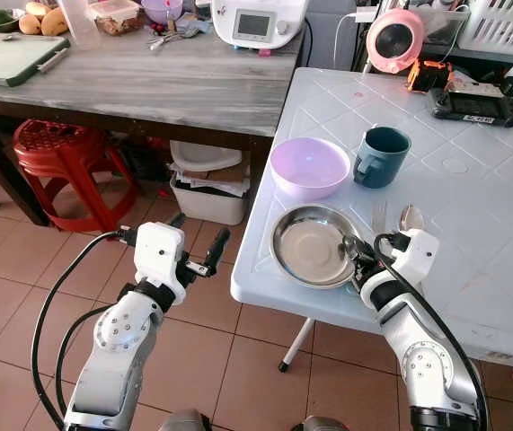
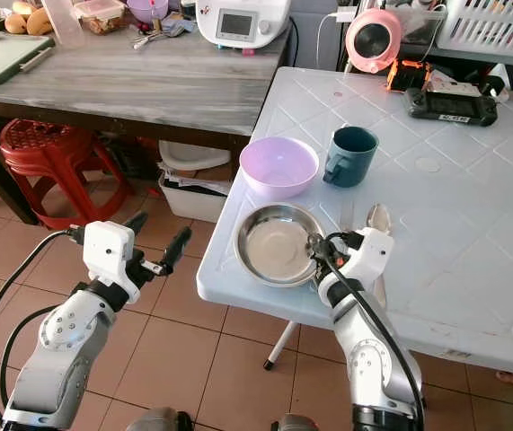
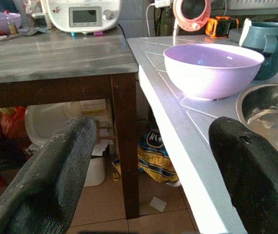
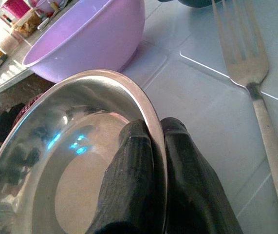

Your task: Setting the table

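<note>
Plate (image 1: 312,244) rim sits clenched between the right gripper's (image 1: 357,254) jaws, one finger inside, one outside. Beside the plate lie a fork (image 4: 248,68) and spoon (image 1: 411,217); behind it, a purple bowl (image 1: 309,167) and mug (image 1: 381,156). Off the table (image 1: 481,206) edge, the left gripper (image 1: 195,241) hangs with jaws spread.

fork (image 4: 255,78) handle cut off | spoon (image 1: 411,216) part hidden, prob. by right arm
</note>
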`<state>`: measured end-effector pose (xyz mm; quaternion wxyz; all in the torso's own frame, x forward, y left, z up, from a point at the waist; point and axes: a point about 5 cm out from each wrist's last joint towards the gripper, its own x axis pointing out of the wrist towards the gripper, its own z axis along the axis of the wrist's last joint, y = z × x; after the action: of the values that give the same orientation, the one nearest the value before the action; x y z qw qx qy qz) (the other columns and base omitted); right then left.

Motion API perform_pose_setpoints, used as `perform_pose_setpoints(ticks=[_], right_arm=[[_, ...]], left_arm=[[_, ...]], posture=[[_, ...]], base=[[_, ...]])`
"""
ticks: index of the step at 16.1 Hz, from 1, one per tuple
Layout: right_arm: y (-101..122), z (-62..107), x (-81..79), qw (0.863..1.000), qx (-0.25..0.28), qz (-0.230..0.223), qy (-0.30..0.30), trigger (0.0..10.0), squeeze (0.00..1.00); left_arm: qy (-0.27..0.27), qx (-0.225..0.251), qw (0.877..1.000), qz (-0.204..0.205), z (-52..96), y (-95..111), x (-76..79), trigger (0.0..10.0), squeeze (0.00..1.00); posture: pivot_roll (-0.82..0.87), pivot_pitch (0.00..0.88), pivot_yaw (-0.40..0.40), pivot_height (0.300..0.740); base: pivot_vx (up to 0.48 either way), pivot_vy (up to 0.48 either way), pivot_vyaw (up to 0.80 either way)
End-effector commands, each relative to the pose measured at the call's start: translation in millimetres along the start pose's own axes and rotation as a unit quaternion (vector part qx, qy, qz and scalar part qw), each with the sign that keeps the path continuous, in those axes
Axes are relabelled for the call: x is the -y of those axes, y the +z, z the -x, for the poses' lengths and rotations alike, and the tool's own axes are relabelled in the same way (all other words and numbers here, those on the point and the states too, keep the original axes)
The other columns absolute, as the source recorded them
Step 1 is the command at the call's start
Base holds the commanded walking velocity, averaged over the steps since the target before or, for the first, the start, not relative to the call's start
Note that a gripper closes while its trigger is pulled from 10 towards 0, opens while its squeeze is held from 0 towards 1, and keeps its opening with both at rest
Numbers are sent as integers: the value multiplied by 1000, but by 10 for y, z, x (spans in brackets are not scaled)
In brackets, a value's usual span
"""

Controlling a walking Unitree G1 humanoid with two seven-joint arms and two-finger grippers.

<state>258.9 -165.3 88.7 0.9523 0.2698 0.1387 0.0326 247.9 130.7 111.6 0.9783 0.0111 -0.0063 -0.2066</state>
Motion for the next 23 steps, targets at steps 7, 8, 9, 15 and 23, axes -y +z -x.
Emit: perform_pose_setpoints(ticks=[7,8,9,15,23], right_arm=[[-197,20,47,997,-53,59,-23,3137,0],[-164,21,65,994,-45,89,-38,10000,0],[-165,19,95,990,-51,123,-50,10000,0],[23,-38,-84,971,46,234,-17,10000,0],[84,-54,46,964,79,243,-69,10000,0]], left_arm=[[34,4,999,-4,-12,11,-45,10000,0],[36,-2,999,10,-19,-17,-37,10000,0],[37,-7,999,16,-26,-35,-32,10000,0],[38,-2,999,20,-116,-33,-50,10000,0],[34,7,999,27,-224,-25,-7,10000,0]], posture=[[33,14,16,740],[30,6,13,740],[27,0,11,740],[18,0,15,740],[3,0,16,740]], base=[[0,0,0],[0,0,0],[0,0,0],[0,238,0],[0,479,0]])
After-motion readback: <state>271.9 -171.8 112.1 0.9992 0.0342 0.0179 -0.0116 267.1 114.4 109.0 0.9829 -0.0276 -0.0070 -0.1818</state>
